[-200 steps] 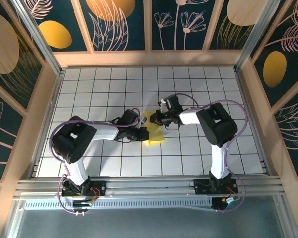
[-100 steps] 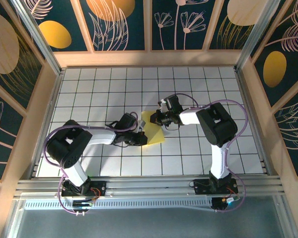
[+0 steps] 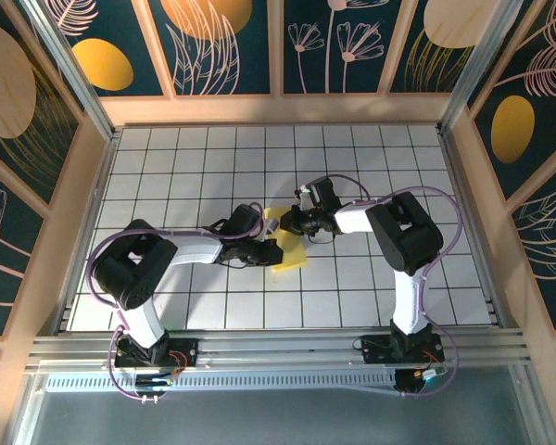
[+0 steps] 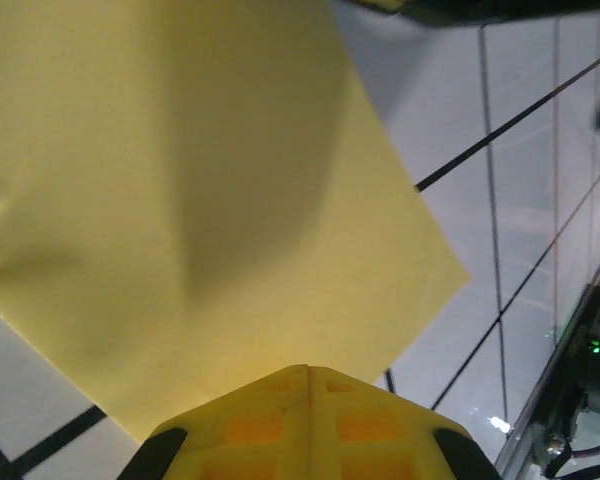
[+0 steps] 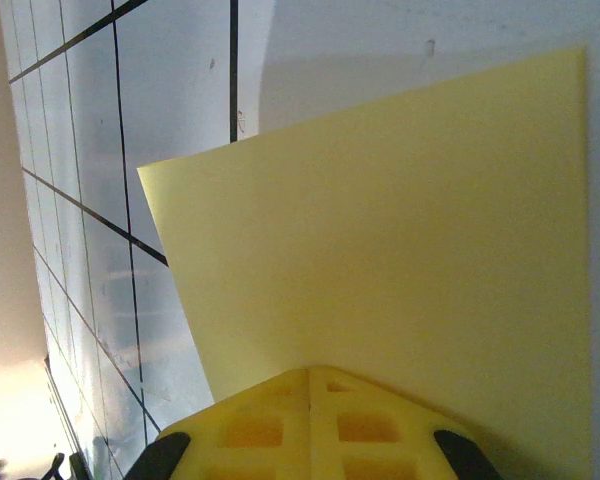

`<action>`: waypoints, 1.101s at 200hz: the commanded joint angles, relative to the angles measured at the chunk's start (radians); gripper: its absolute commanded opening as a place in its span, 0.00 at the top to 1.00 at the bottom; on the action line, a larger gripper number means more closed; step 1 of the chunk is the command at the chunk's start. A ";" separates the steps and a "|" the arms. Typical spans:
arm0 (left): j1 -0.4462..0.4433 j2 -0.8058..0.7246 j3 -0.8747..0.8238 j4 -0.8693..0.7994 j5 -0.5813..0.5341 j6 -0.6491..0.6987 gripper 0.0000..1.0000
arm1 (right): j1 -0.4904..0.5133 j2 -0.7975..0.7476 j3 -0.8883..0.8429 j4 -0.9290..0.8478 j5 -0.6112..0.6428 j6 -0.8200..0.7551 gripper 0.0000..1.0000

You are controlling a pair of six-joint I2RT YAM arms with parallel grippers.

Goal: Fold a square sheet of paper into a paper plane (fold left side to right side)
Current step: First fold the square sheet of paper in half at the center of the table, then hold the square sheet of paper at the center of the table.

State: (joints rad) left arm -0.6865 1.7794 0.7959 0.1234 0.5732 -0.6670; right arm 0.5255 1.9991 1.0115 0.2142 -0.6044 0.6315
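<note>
Square sheet of paper (image 3: pixel 295 258) is plain pale yellow with a darker shadowed patch. Table (image 3: pixel 371 158) has white tiles and thin black grid lines. Wall panels (image 3: pixel 232 56) are dark navy with orange-yellow ovals and cream line-drawn flowers. Frame (image 3: pixel 278 109) is light wood. Arms (image 3: pixel 199 248) are white with black joints, cables (image 3: pixel 424 189) purple. Left gripper (image 4: pixel 308 385) is yellow with orange recesses.

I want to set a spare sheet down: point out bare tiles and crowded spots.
Free: the far rows of the table along the back wall, the tiles between the right arm and the right rail, and the near rows between the two bases. Crowded: the centre, where the left hand and right hand meet over the yellow sheet.
</note>
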 commanded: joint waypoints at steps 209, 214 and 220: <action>0.060 -0.133 -0.016 -0.038 -0.037 -0.001 0.98 | 0.004 0.018 -0.033 -0.114 0.109 -0.011 1.00; 0.062 -0.117 -0.003 -0.039 -0.038 0.005 0.98 | 0.004 0.018 -0.033 -0.113 0.109 -0.010 1.00; 0.063 -0.096 0.016 -0.041 -0.040 0.010 0.99 | 0.005 0.018 -0.033 -0.113 0.109 -0.010 1.00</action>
State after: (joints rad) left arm -0.6395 1.6402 0.7364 0.0677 0.5514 -0.6571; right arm 0.5266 1.9984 1.0115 0.2134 -0.6025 0.6312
